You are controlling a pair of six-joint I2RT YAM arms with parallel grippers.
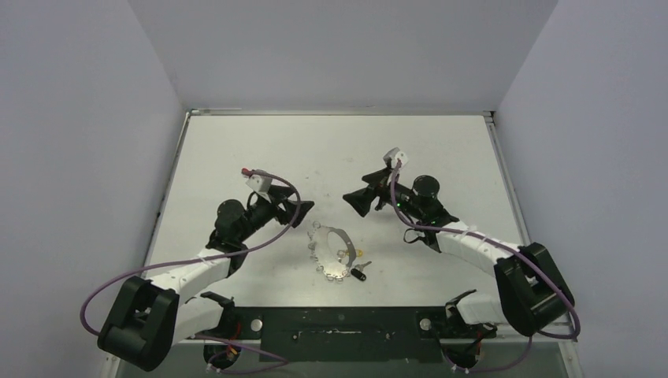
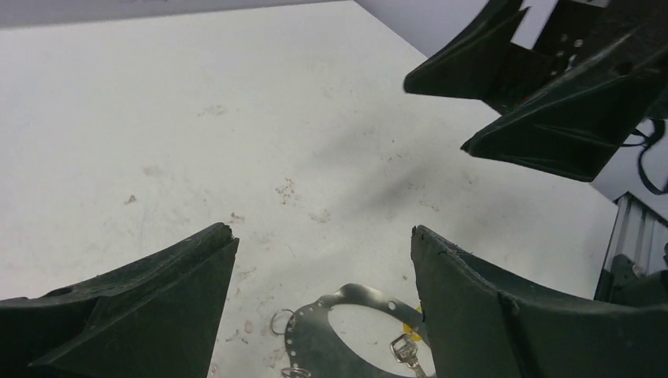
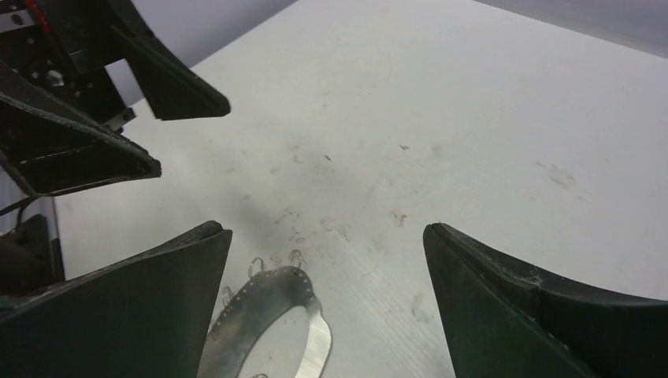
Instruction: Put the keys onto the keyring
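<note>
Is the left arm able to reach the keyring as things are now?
Probably yes: the open left gripper is close beside the keyring, which lies on the table with nothing between them.

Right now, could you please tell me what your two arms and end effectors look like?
The left arm and right arm have white links between bulky black joints, each trailed by a looping purple cable. The left end effector and right end effector are matte black with two broad wedge-shaped fingers.
</note>
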